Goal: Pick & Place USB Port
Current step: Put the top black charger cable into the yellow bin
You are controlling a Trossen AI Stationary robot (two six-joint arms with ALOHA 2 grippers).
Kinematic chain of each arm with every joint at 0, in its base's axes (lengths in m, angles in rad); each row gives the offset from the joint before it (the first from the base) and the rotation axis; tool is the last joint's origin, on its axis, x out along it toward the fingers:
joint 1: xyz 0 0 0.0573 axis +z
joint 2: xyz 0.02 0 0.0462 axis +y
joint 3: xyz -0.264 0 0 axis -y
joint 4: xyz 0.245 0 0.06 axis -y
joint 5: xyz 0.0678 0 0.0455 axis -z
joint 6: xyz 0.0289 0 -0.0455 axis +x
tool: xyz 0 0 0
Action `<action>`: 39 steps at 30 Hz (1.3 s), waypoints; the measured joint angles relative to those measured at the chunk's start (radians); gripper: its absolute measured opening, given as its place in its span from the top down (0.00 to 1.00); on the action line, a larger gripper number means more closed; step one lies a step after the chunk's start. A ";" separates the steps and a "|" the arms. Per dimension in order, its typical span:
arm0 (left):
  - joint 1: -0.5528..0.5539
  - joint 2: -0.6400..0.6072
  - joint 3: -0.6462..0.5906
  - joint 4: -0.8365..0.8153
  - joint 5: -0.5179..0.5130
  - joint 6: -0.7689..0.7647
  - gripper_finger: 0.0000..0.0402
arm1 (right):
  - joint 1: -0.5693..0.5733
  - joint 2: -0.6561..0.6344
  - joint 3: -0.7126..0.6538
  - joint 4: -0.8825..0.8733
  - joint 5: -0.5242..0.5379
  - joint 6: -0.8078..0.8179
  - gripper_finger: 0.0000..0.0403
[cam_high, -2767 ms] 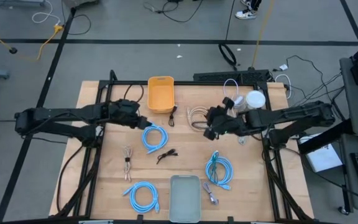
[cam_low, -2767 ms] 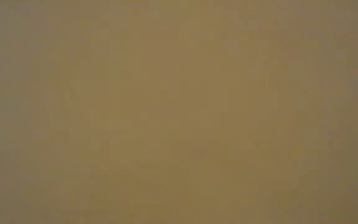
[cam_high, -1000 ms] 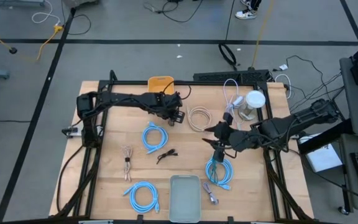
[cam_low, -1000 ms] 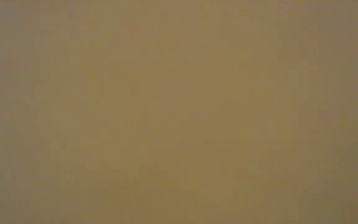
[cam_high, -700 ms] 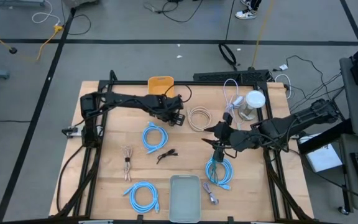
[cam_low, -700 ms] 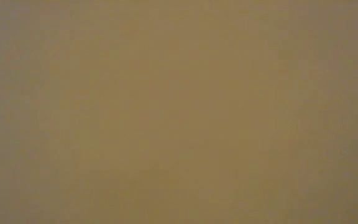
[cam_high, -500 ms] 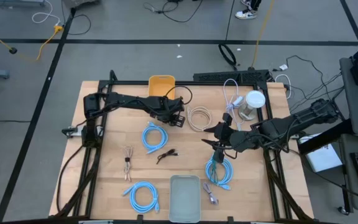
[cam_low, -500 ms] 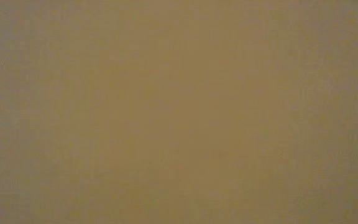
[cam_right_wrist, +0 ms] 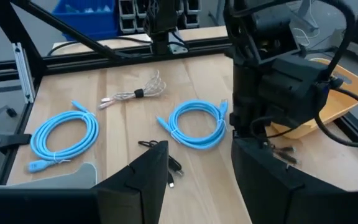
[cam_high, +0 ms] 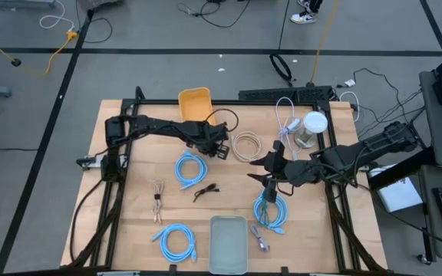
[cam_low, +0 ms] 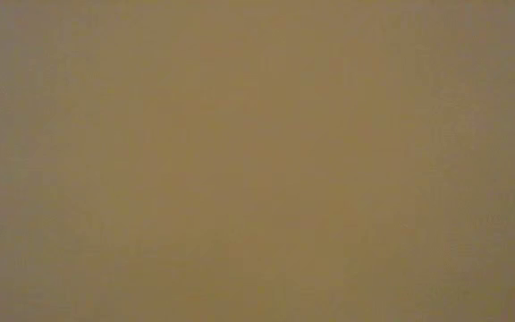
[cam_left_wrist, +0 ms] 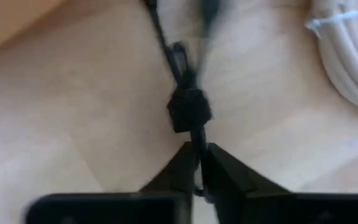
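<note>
Black USB cable [cam_left_wrist: 190, 106] pinched in left tool [cam_left_wrist: 199, 163]; right tool [cam_right_wrist: 197, 158] wide, holding nothing.

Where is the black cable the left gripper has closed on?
In the high view the black cable lies at the table's far middle, just in front of the yellow bin and left of the white cable coil, pinched in the left gripper.

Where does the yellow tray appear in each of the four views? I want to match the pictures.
High view: the yellow tray is at the table's far edge, beside the left gripper.
Low view: not in it; the picture shows nothing.
Left wrist view: cannot tell; only a blurred orange corner.
Right wrist view: right edge, behind the left arm.
Shared landmark: the blue cable coil near the tray.
</note>
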 joint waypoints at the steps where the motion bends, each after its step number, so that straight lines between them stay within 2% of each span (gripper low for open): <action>1: -0.004 -0.002 0.000 0.002 0.010 -0.002 0.96 | 0.000 0.000 0.000 0.002 0.000 -0.001 0.58; 5: -0.026 -0.008 0.000 -0.002 0.019 -0.028 0.95 | 0.000 0.000 0.000 0.001 0.000 -0.001 0.58; 9: -0.069 -0.065 0.000 0.013 0.021 -0.040 0.98 | 0.000 0.000 0.000 0.001 0.000 -0.001 0.58; 12: -0.099 -0.149 0.000 0.002 -0.028 -0.065 0.98 | 0.000 0.000 0.000 0.001 0.000 -0.001 0.58; 15: -0.106 -0.274 0.000 -0.056 -0.141 -0.094 0.98 | 0.000 0.000 0.000 0.003 0.000 -0.001 0.58; 19: -0.058 -0.439 0.001 -0.106 -0.283 -0.111 0.98 | 0.000 0.000 0.000 0.005 0.000 -0.005 0.58; 24: 0.076 -0.532 0.003 -0.169 -0.319 -0.012 0.98 | 0.000 0.000 0.000 0.034 0.000 -0.035 0.58; 27: 0.178 -0.524 0.003 -0.205 -0.287 0.123 0.98 | 0.000 0.000 0.000 0.065 0.000 -0.062 0.58; 30: 0.277 -0.470 0.003 -0.216 -0.190 0.212 0.98 | 0.000 0.000 0.000 0.077 0.001 -0.075 0.58; 33: 0.339 -0.402 0.000 -0.225 -0.090 0.204 0.98 | 0.000 0.000 0.000 0.076 0.001 -0.076 0.58; 39: 0.348 -0.310 0.000 -0.114 -0.025 0.125 0.98 | 0.000 0.000 0.000 0.076 0.001 -0.073 0.58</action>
